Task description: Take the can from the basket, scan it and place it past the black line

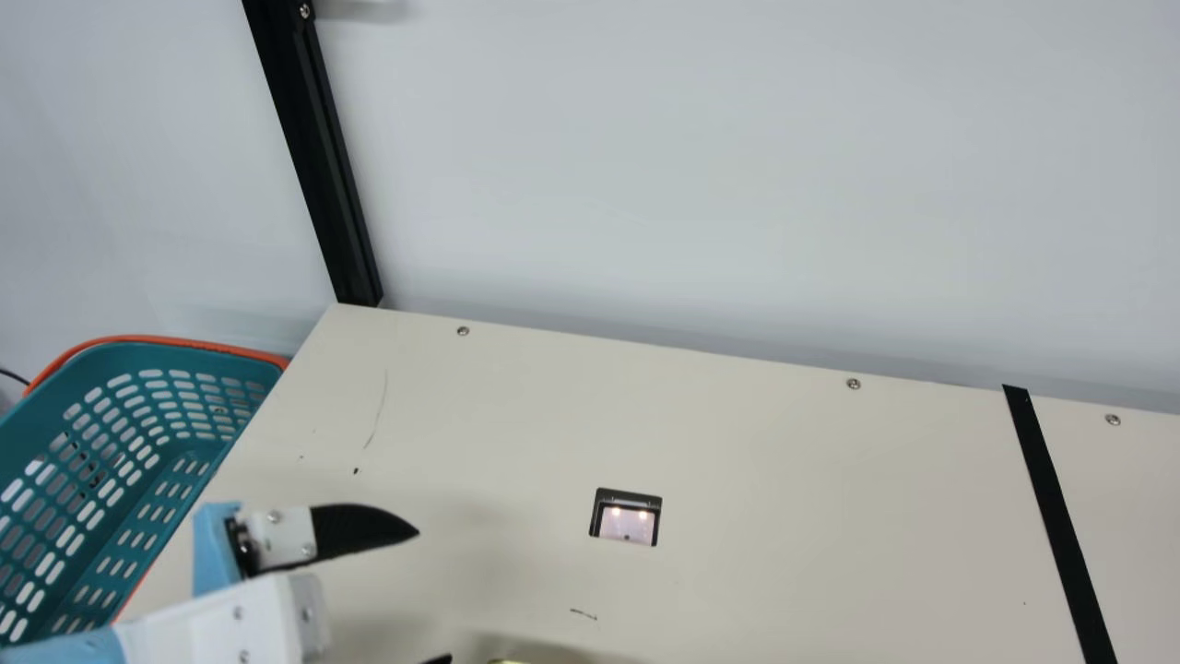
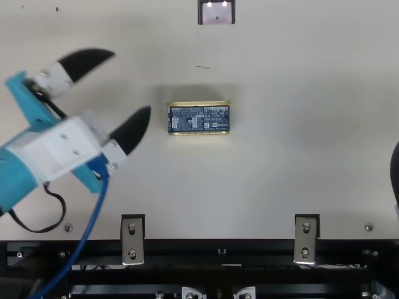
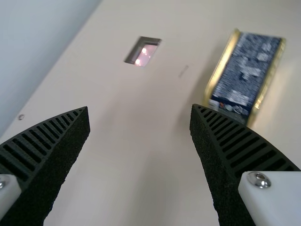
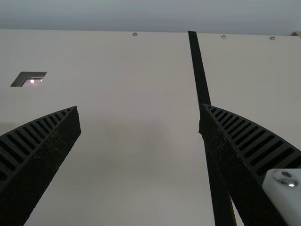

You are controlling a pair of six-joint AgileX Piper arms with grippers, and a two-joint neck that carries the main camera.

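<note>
The two ribbed fingers of the left gripper (image 2: 132, 81) are standing wide apart, with tabletop showing between them, and they are pointing over the table on the left side of the scanner window (image 2: 216, 12). The nearer finger's tip is hovering near the can (image 2: 198, 118) – close, yet apart from it. The can is lying on the robot's side of the scanner window and slightly to its left, blue label facing up and gold rims running along its long edges. A small dark mark (image 2: 202, 67) is sitting between the can and the scanner window. The right gripper (image 2: 396, 174) is keeping well to the right of the scanner window, nearer the robot; in its own wrist view the fingers are spreading wide too, with tabletop between them. Farther out, the black line (image 1: 1058, 516) is running across the table, well to the right of the scanner window. The teal basket (image 1: 175, 358) is resting past the table's edge, well to the left of the scanner window, with an orange rim (image 1: 249, 349) showing along its far side – and the left gripper is standing between basket and scanner window. A black post (image 1: 323, 166) is rising beyond the scanner window, to its left.
</note>
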